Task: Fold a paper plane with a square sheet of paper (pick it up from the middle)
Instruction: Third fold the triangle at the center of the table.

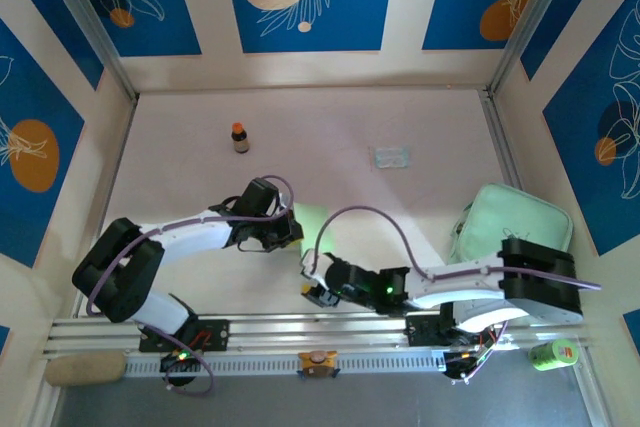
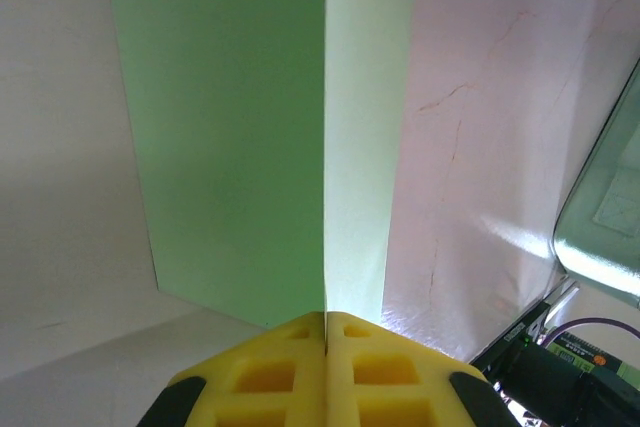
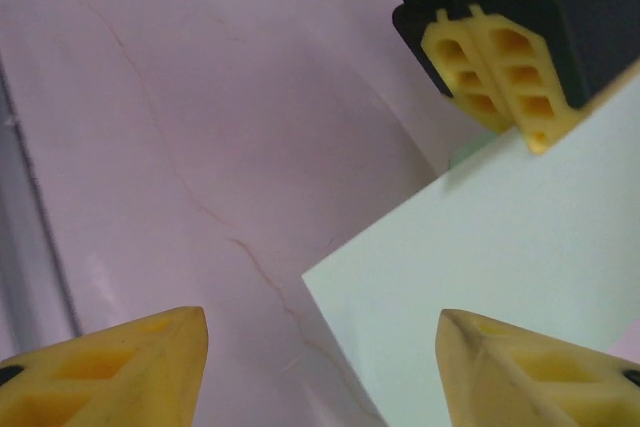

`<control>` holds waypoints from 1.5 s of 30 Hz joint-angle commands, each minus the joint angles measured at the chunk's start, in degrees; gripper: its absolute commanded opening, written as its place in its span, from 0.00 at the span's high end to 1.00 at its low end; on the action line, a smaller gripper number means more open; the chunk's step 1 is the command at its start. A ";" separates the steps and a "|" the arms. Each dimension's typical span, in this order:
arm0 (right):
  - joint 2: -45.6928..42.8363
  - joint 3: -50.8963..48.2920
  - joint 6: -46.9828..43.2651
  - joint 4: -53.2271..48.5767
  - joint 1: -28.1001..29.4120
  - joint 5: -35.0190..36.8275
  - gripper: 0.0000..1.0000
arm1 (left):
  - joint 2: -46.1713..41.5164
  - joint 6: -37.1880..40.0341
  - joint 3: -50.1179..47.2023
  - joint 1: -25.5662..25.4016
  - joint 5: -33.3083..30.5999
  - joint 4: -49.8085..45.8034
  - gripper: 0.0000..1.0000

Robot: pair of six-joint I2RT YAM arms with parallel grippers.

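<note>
Pale green, the square sheet of paper (image 1: 312,218) sits just below the middle of the top view, at the tip of the left gripper (image 1: 291,231), which reaches in from the lower left. The right gripper (image 1: 312,284) lies just below it. A brown bottle (image 1: 240,137) stands upper left, a clear packet (image 1: 390,157) upper right, and a mint tray (image 1: 512,222) lies at the right.

From the left wrist, the left gripper (image 2: 325,319) at the bottom centre is clenched on the paper (image 2: 230,147), which rises up the frame with a straight crease. The tray (image 2: 600,217) shows at the right edge.

From the right wrist, the right gripper (image 3: 320,347) is released, its yellow fingers (image 3: 120,367) spread wide at the bottom corners. The paper (image 3: 520,267) fills the lower right, pinched at its upper edge by the left gripper (image 3: 500,77) in the upper right, above the pinkish table (image 3: 200,97).
</note>
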 commanded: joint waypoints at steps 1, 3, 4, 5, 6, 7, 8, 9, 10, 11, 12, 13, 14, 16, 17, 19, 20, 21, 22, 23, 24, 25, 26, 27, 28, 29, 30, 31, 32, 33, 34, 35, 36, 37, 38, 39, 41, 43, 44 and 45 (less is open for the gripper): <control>4.00 2.85 -6.31 5.28 1.50 10.52 0.37 | -1.11 -0.22 1.47 0.44 0.73 -0.49 1.00; 6.51 3.61 -6.86 6.22 1.80 12.06 0.37 | -0.82 -0.20 1.57 0.50 0.70 -0.49 1.00; 7.84 4.08 -7.07 6.25 1.97 13.02 0.37 | -0.69 -0.16 1.63 0.44 0.87 -0.49 1.00; 8.99 4.49 -6.98 6.13 2.07 14.37 0.36 | -0.53 -0.04 1.79 0.43 1.04 -0.54 1.00; 9.81 4.86 -7.08 5.71 2.16 14.68 0.36 | -0.51 0.00 1.84 0.46 1.11 -0.66 1.00; 10.56 5.21 -7.01 5.16 2.25 15.03 0.37 | -0.51 0.00 1.88 0.43 1.03 -0.65 1.00; 11.11 5.36 -6.68 5.09 2.38 15.97 0.38 | -0.53 0.00 1.89 0.47 1.03 -0.66 0.99; 11.39 5.31 -6.55 4.97 2.47 16.15 0.38 | -0.46 0.12 1.90 0.48 1.05 -0.71 0.99; 11.55 5.23 -6.17 4.64 2.58 16.32 0.40 | -0.51 0.12 1.89 0.47 1.07 -0.75 0.99; 11.39 5.11 -5.65 4.23 2.69 16.84 0.41 | -0.51 0.21 1.94 0.46 1.05 -0.71 0.99; 11.16 4.96 -5.36 3.69 2.69 17.08 0.42 | -0.51 0.27 2.02 0.43 1.15 -0.76 0.99; 10.86 4.67 -4.83 3.12 2.71 16.91 0.44 | -0.59 0.31 1.99 0.43 1.05 -0.61 0.99; 10.51 4.48 -4.41 2.54 2.69 16.83 0.48 | -0.68 0.25 1.98 0.45 1.05 -0.54 0.99; 9.74 3.89 -3.94 1.64 2.76 16.21 0.54 | -0.81 0.49 2.11 0.47 1.15 -0.49 1.00; 9.22 3.74 -3.62 1.25 2.75 16.05 0.58 | -0.87 0.63 2.15 0.43 1.05 -0.60 1.00; 8.17 3.22 -3.19 1.27 2.69 15.61 0.62 | -0.92 0.71 2.19 0.44 0.88 -0.69 1.00; 7.77 2.97 -3.06 1.44 2.69 15.48 0.64 | -0.87 0.63 2.15 0.43 0.88 -0.63 0.99; 7.47 2.79 -2.76 1.49 2.65 15.59 0.65 | -0.88 0.60 2.15 0.43 0.89 -0.60 0.99; 7.24 2.59 -2.57 1.49 2.60 15.53 0.66 | -0.86 0.72 2.24 0.48 1.13 -0.50 0.99; 7.04 2.46 -2.30 1.41 2.60 15.51 0.68 | -0.86 0.90 2.32 0.48 1.32 -0.48 0.99; 6.79 2.41 -1.95 1.40 2.60 15.51 0.69 | -0.94 0.93 2.41 0.43 1.27 -0.44 0.99; 6.73 2.26 -1.63 1.44 2.62 15.42 0.69 | -1.03 0.96 2.51 0.43 1.20 -0.73 0.99; 6.59 2.24 -1.37 1.37 2.60 15.30 0.70 | -1.08 1.02 2.53 0.43 1.04 -0.91 0.99; 6.54 2.24 -1.11 1.24 2.60 15.39 0.71 | -1.03 1.10 2.52 0.50 0.95 -1.00 0.98; 6.50 2.24 -0.92 1.14 2.63 15.18 0.73 | -1.04 1.09 2.43 0.43 0.98 -1.01 0.99; 6.46 2.14 -0.78 1.06 2.60 15.21 0.75 | -0.99 1.02 2.34 0.43 1.06 -0.92 0.98; 6.42 2.15 -0.57 1.05 2.62 15.15 0.76 | -0.95 1.01 2.29 0.43 1.06 -0.85 0.98; 6.34 2.15 -0.39 1.05 2.54 15.05 0.78 | -0.95 0.87 2.24 0.45 0.90 -0.89 0.98; 6.24 2.15 -0.24 0.96 2.53 14.88 0.79 | -0.96 0.88 2.15 0.43 0.89 -0.90 0.98; 6.15 2.15 -0.12 0.88 2.52 14.71 0.79 | -0.98 0.86 2.15 0.45 0.77 -0.92 0.98; 5.98 2.14 0.05 0.81 2.44 14.41 0.81 | -0.88 0.77 2.14 0.47 0.64 -0.99 0.98; 5.89 2.15 0.23 0.70 2.36 14.20 0.83 | -0.88 0.84 2.07 0.49 0.50 -1.12 0.98; 5.80 2.15 0.40 0.75 2.34 14.34 0.83 | -0.90 0.73 2.08 0.43 0.40 -1.19 0.98; 5.74 2.07 0.57 0.63 2.25 14.35 0.84 | -0.79 0.61 2.12 0.47 0.30 -1.13 0.98; 5.63 2.12 0.74 0.55 2.18 14.21 0.86 | -0.77 0.65 2.06 0.43 0.28 -1.32 0.98; 5.46 2.09 0.92 0.46 2.10 14.11 0.86 | -0.80 0.60 2.15 0.44 0.16 -1.50 0.97; 5.04 2.06 1.67 0.23 1.83 13.28 0.88 | -0.69 0.75 2.22 0.49 -0.05 -1.81 0.95; 4.58 2.14 2.62 -0.13 1.40 11.63 0.91 | -0.85 0.75 2.32 0.43 -0.34 -2.37 0.92; 4.45 2.23 3.06 -0.41 1.10 10.73 0.92 | -1.03 0.99 2.49 0.52 -0.59 -3.01 0.87; 4.24 2.44 3.90 -1.05 0.78 9.45 0.92 | -1.33 1.35 2.88 0.52 -1.45 -4.26 0.76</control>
